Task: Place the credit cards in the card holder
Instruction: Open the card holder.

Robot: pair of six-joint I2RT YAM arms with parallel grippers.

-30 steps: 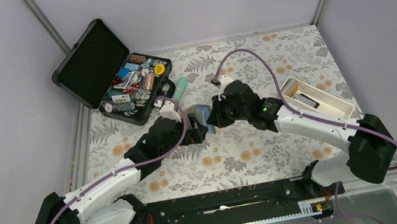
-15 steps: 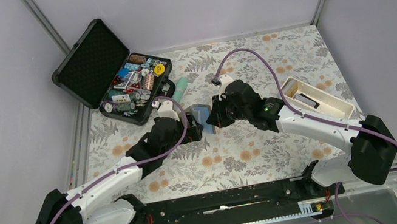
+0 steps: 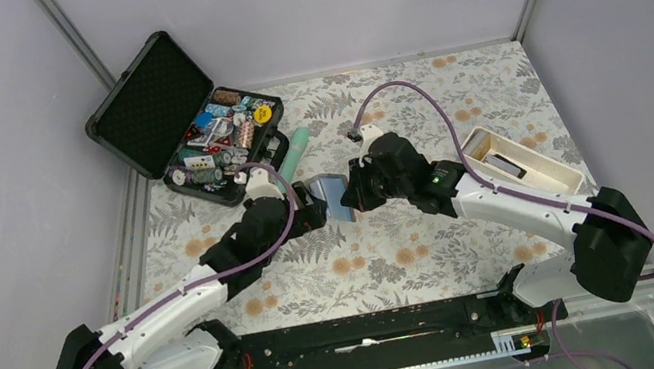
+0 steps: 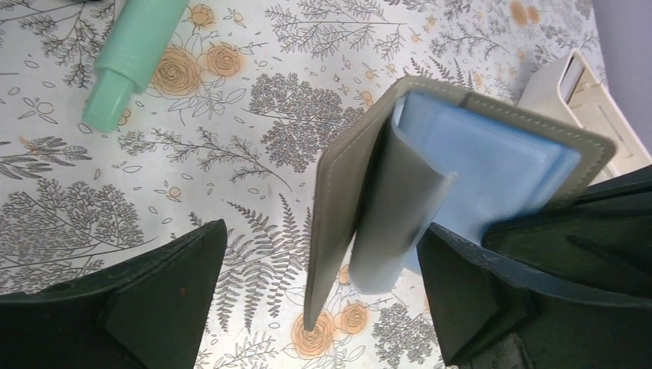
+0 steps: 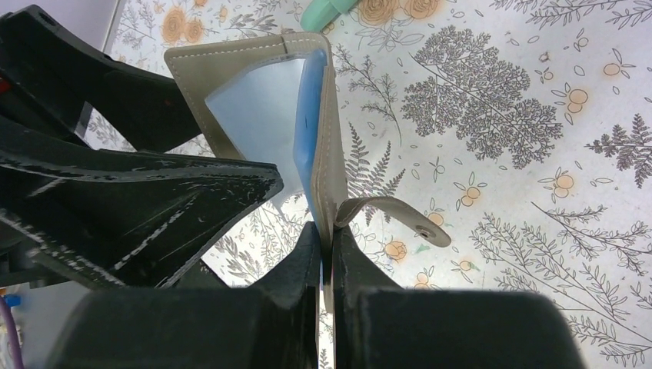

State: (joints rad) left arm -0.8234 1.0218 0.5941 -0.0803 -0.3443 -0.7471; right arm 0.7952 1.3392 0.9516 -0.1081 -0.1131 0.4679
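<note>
Black right gripper on card holder

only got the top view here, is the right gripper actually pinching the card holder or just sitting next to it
Observer: Pinching it. The right wrist view shows the right gripper shut on the edge of the card holder.
Operator: and the left one, has it got hold too
Observer: No. The left gripper is open wide, one finger on each side of the holder, not closed on it.
Operator: any card in there yet
Observer: None that I can see, just blue plastic sleeves between the two flaps.
</note>
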